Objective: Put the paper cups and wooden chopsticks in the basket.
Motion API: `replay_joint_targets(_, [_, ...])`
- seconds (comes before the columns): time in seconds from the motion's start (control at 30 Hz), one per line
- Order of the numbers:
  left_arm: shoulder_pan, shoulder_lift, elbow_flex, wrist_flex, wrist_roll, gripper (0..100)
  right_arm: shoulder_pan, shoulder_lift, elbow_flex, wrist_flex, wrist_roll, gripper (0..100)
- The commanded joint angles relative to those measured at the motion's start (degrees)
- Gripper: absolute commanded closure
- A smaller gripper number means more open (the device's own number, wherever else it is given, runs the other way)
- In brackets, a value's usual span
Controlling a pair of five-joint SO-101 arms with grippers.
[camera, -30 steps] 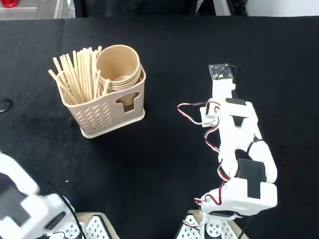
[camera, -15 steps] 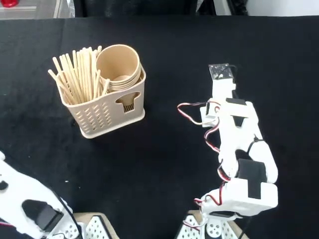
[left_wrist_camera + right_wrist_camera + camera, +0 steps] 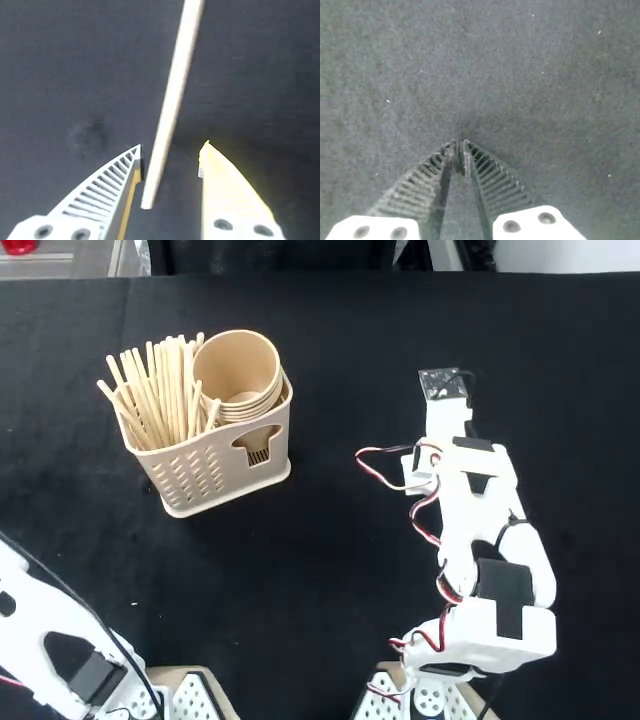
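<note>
1. Over the last second the left arm (image 3: 50, 660) has swung down and back at the table's (image 3: 330, 330) near-left corner. The basket (image 3: 225, 465) and the right arm (image 3: 480, 520) haven't budged.
2. The left gripper (image 3: 171, 150) has its jaws wide, straddling the end of a loose chopstick (image 3: 175, 90) that lies flat on the table, not pinched. I'd say it's lined up so that one squeeze takes the stick across its width.
3. The basket stands left of centre, with chopsticks (image 3: 160, 390) upright in one side and nested cups (image 3: 238, 365) in the other. It looks nearly packed.
4. The right arm sits folded, well apart from the basket. The right gripper (image 3: 459, 146) has its jaws closed on nothing, tips at the cloth, likely parked out of the way.
</note>
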Motion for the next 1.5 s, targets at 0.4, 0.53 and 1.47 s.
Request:
replay_joint_targets(0.4, [-1.63, -0.53, 18.15, -16.26, -2.2, 81, 0.44, -0.66, -0.22, -0.26, 0.53, 98.5])
replay_joint_targets(0.53, [-1.01, -0.44, 22.46, -16.18, -4.48, 81, 0.44, -0.66, -0.22, -0.26, 0.53, 98.5])
replay_joint_targets(1.47, [1.45, 17.49, -9.36, 29.98, -3.43, 97, 0.44, -0.84, 0.13, -0.62, 0.53, 98.5])
